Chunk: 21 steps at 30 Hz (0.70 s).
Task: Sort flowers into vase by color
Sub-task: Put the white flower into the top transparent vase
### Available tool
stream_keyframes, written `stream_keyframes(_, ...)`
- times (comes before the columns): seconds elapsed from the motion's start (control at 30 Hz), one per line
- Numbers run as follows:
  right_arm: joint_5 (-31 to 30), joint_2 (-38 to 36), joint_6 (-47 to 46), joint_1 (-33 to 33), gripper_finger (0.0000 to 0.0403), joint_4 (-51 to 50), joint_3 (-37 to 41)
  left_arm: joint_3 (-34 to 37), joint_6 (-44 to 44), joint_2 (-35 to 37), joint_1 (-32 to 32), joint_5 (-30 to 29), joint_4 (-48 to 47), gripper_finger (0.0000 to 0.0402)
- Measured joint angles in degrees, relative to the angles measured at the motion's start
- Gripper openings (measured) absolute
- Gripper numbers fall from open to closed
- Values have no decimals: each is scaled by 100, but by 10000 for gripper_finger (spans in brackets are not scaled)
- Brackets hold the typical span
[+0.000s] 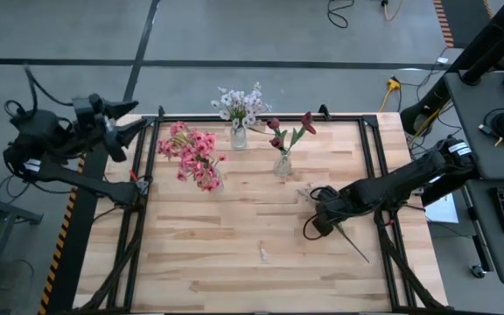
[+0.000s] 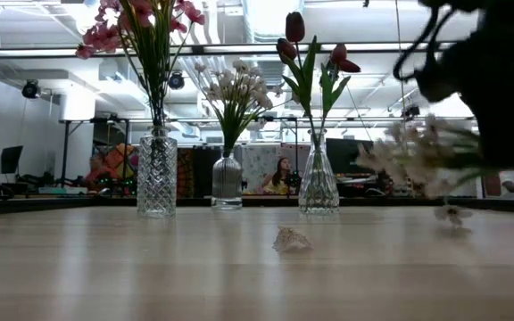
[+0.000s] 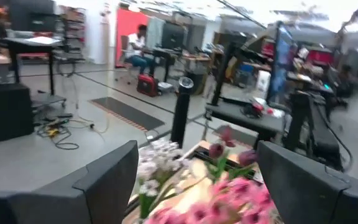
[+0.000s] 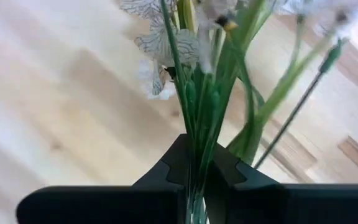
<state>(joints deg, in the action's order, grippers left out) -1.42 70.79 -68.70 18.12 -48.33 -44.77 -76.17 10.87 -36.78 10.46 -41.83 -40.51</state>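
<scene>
Three glass vases stand at the table's far side: one with pink blossoms (image 1: 195, 157), one with white blossoms (image 1: 239, 112), one with dark red tulips (image 1: 284, 140). In the low view they show as pink (image 2: 156, 174), white (image 2: 227, 183) and red (image 2: 318, 183). My right gripper (image 1: 326, 212) is right of the middle, shut on a white flower (image 4: 160, 43) with thin green stalks. This flower is a blur in the low view (image 2: 418, 152). My left gripper (image 3: 197, 186) hangs open in the air off the table's far left corner (image 1: 134, 131), holding nothing. My right gripper pinches the white flower's bundle of green stalks (image 4: 197, 158) between its two fingers, a little below the blossoms. The fingers come from above, slanting down, across the stalks. The blossom end (image 2: 418, 152) is raised off the table, and the long stalk end (image 1: 357, 249) trails toward the near right.
A small fallen petal (image 2: 291, 239) lies near the table's middle (image 1: 262, 255), and another bit (image 2: 453, 214) shows under the held flower. The table's near half is bare wood. Black frame rails (image 1: 370, 149) run along the left and right sides.
</scene>
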Motion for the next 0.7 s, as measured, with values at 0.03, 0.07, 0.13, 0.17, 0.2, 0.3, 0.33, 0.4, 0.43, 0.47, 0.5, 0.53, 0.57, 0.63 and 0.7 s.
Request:
stream_keyframes(0.03, -23, -47, 120, 15, 19, -1, -88, -155, -45, -177, 0, 66, 0, 308)
stream_keyframes(0.07, -32, -81, 244, 21, 19, -29, -178, -324, -116, -330, 0, 80, 5, 307)
stream_keyframes(0.13, -77, -167, 432, 83, 19, -8, -346, -649, -233, -587, 0, 82, -52, 307)
stream_keyframes(0.17, -116, -222, 547, 132, 19, -5, -427, -807, -263, -689, 0, 81, -85, 306)
stream_keyframes(0.2, -176, -277, 670, 193, 19, 8, -504, -956, -285, -770, 0, 80, -113, 306)
stream_keyframes(0.3, -424, -469, 961, 416, 20, 222, -703, -1337, -282, -955, 0, 74, -259, 306)
stream_keyframes(0.33, -540, -536, 1070, 507, 20, 311, -748, -1426, -240, -996, 0, 73, -317, 306)
stream_keyframes(0.4, -800, -669, 1305, 700, 20, 623, -818, -1517, -100, -1075, 0, 114, -405, 306)
stream_keyframes(0.43, -953, -725, 1434, 809, 20, 805, -831, -1520, -37, -1099, 0, 231, -411, 306)
stream_keyframes(0.47, -1097, -778, 1551, 902, 20, 992, -833, -1518, 49, -1118, 10, 407, -425, 306)
stream_keyframes(0.5, -1233, -823, 1733, 996, 20, 1205, -831, -1512, 124, -1135, 30, 595, -426, 306)
stream_keyframes(0.53, -1332, -864, 1896, 1092, 20, 1433, -826, -1504, 201, -1153, 61, 754, -426, 306)
stream_keyframes(0.57, -1423, -888, 2078, 1188, 20, 1661, -814, -1491, 253, -1173, 102, 868, -422, 306)
stream_keyframes(0.63, -1626, -897, 2457, 1365, 20, 2040, -806, -1469, 397, -1221, 235, 946, -438, 306)
stream_keyframes(0.7, -1793, -881, 2794, 1536, 20, 2388, -805, -1448, 485, -1287, 419, 940, -496, 306)
